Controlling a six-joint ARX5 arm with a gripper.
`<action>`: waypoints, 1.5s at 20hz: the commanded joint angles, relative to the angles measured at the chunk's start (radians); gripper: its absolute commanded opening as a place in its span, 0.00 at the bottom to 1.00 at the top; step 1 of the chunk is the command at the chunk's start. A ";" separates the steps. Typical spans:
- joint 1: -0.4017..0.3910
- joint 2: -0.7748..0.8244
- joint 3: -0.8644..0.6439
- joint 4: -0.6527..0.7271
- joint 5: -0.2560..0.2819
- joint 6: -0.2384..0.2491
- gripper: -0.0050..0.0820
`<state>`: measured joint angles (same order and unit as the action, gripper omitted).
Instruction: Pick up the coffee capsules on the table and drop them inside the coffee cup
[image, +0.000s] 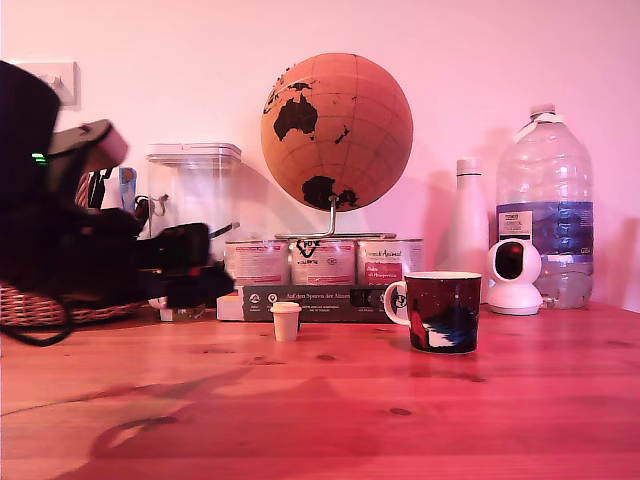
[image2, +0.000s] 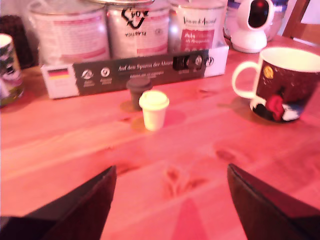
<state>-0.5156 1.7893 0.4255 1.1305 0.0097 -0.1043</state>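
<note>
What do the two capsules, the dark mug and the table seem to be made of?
Cream capsule: likely matte plastic, smooth and dull. Brown capsule: similar, too blurred to be sure. Dark mug: glazed ceramic by its glossy printed wall and thick pale rim. Table: wood with visible grain and knots, low-sheen finish.

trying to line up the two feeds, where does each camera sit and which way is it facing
Exterior view: low, near table height, facing the wall; the dark arm and end effector show at its left.
Wrist view: on the arm, looking forward and down over the table; only the two open fingers show.
Shared: cream capsule, coffee cup, tins, flat box, small white camera. The brown capsule shows only in the wrist view.
</note>
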 joint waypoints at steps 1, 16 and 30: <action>-0.003 0.047 0.011 0.008 0.005 0.006 0.79; 0.000 0.198 0.252 -0.095 0.016 0.008 0.80; 0.036 0.305 0.459 -0.304 0.109 0.026 0.80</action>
<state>-0.4862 2.0708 0.8745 0.8230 0.1123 -0.0860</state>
